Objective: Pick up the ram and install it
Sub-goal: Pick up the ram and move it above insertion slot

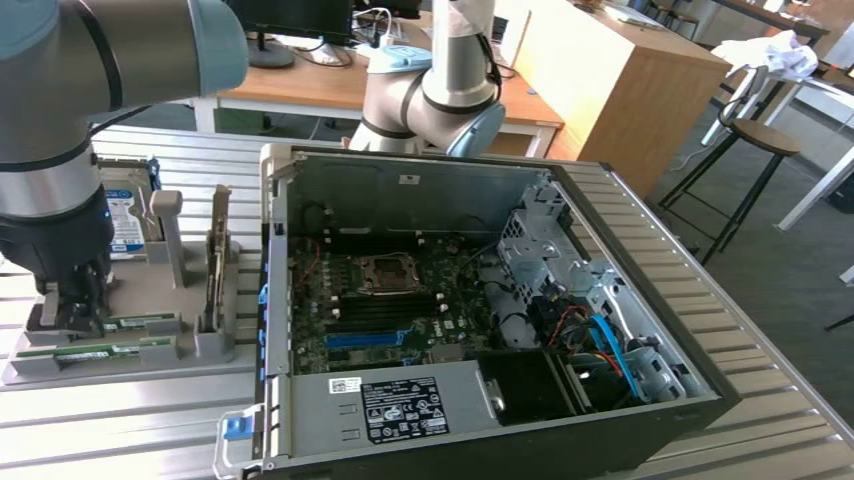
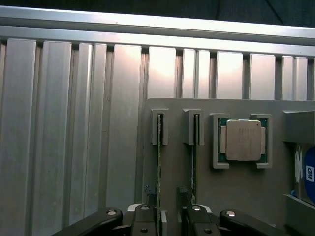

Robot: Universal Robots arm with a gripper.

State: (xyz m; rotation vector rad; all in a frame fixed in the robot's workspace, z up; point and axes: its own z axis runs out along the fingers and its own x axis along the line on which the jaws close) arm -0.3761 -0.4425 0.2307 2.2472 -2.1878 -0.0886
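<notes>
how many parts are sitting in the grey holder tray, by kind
thin green ram sticks: 2
square silver processor chip: 1
boxy silver hard drive with blue-white label: 1
upright expansion card: 1
total: 5

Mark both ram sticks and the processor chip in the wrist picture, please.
processor chip (image 2: 242, 140): wrist view, centre of its silver lid.
ram stick nearer the processor chip (image 2: 195, 157): wrist view, on its thin edge, mid-length.
ram stick farther from the processor chip (image 2: 160, 162): wrist view, on its edge, mid-length.

An open computer case sat mid-frame, a hard drive stood at far left, a stool upper right.
</notes>
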